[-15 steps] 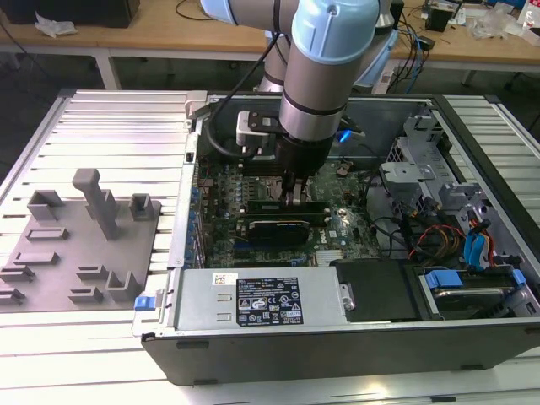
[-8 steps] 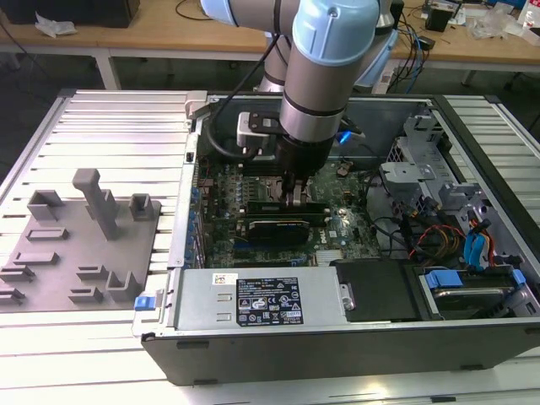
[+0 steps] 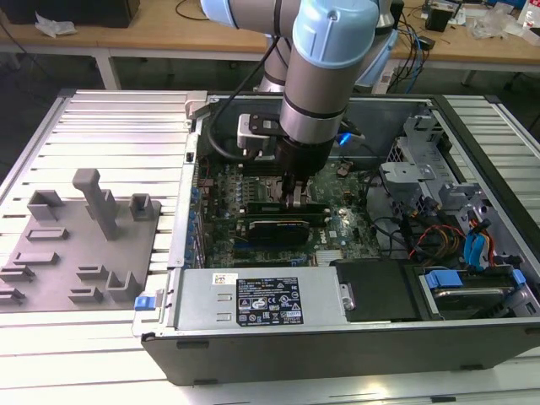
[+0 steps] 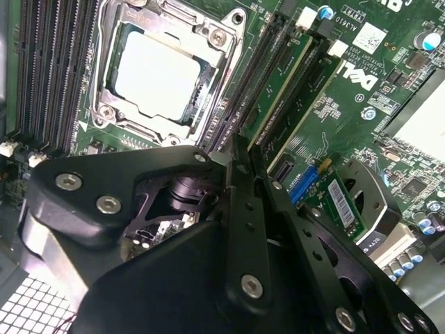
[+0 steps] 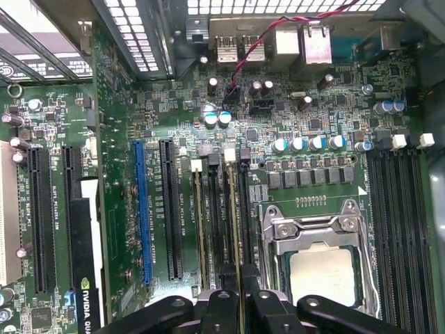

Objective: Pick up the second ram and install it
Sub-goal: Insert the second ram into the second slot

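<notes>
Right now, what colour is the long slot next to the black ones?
Blue, the expansion slot, clearest in the first wrist view.

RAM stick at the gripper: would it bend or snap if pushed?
Probably stiff: the RAM stick is a thin flat board standing on edge. Likely light for its length. Sideways force could perhaps crack it.

A green motherboard (image 5: 313, 139) carries black slots (image 5: 170, 209), one blue slot (image 5: 141, 209), a silvery CPU socket (image 4: 163, 69), and what looks like a green ram (image 4: 285, 76)
</notes>
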`<state>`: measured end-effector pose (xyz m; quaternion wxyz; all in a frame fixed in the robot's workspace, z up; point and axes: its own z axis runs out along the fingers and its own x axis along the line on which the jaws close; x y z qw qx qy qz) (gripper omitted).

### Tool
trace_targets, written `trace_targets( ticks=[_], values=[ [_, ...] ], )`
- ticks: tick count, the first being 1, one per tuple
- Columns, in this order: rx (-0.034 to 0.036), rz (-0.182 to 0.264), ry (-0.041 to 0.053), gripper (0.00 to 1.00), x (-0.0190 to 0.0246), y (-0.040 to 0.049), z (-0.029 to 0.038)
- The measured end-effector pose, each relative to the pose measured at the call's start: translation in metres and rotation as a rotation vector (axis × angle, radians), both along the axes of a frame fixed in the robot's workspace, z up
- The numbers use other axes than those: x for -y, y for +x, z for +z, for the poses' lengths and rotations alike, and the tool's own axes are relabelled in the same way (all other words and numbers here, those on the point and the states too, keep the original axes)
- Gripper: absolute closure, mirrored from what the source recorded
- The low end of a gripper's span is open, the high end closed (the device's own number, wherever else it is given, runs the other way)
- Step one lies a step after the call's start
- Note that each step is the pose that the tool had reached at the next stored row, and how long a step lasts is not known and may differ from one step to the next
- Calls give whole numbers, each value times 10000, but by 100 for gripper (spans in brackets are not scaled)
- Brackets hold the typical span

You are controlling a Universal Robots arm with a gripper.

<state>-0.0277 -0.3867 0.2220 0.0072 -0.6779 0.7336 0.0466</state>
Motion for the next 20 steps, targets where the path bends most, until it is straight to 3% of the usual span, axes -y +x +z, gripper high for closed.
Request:
trace_targets(
  ticks=[15, 18, 19, 20],
  values=[
    [1, -89, 48, 86, 5, 31, -19],
    [1, -90, 49, 80, 5, 31, -19],
    [-1, -89, 43, 73, 6, 31, 1],
    [2, -88, 41, 73, 5, 30, 86]
  ],
)
